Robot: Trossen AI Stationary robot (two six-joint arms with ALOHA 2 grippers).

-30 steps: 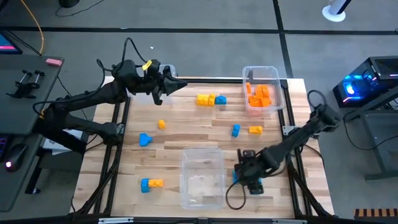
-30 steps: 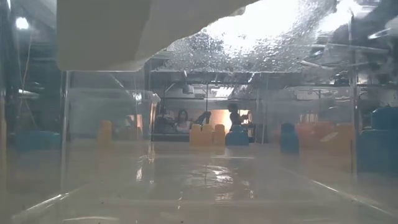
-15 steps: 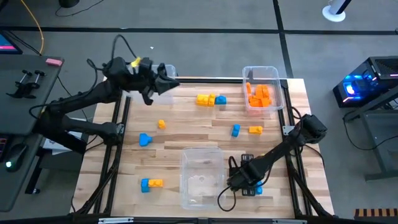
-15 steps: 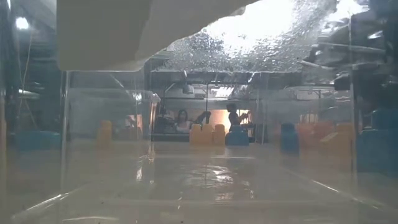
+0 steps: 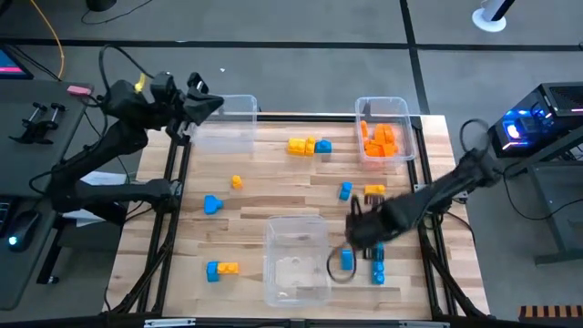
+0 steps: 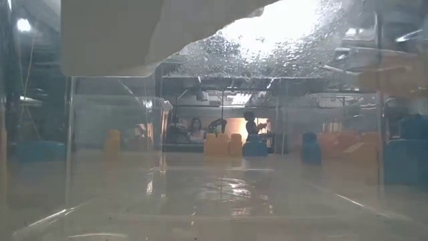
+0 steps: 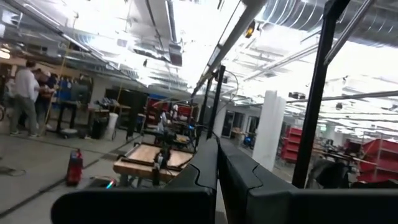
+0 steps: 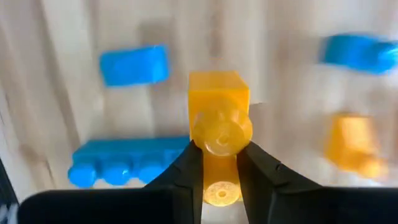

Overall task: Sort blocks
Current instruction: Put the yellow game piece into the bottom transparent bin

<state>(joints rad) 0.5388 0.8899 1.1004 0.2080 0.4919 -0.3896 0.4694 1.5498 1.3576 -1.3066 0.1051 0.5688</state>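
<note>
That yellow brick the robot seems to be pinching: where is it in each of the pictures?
High view: hidden under the right gripper, just right of the empty clear bin.
Low view: cannot be made out.
Left wrist view: not in it.
Right wrist view: the yellow block sits at the centre, pinched between the fingers.
Shared landmark: the blue row of blocks close by.

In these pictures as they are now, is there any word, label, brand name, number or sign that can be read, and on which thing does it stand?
None can be read.
Blocks, such as the yellow block in the right pincer: studs only, no lettering.
Clear bins, such as the one holding orange blocks: no label visible.
Red shelving in the room behind: any signs there are too small and blurred to read.
</note>
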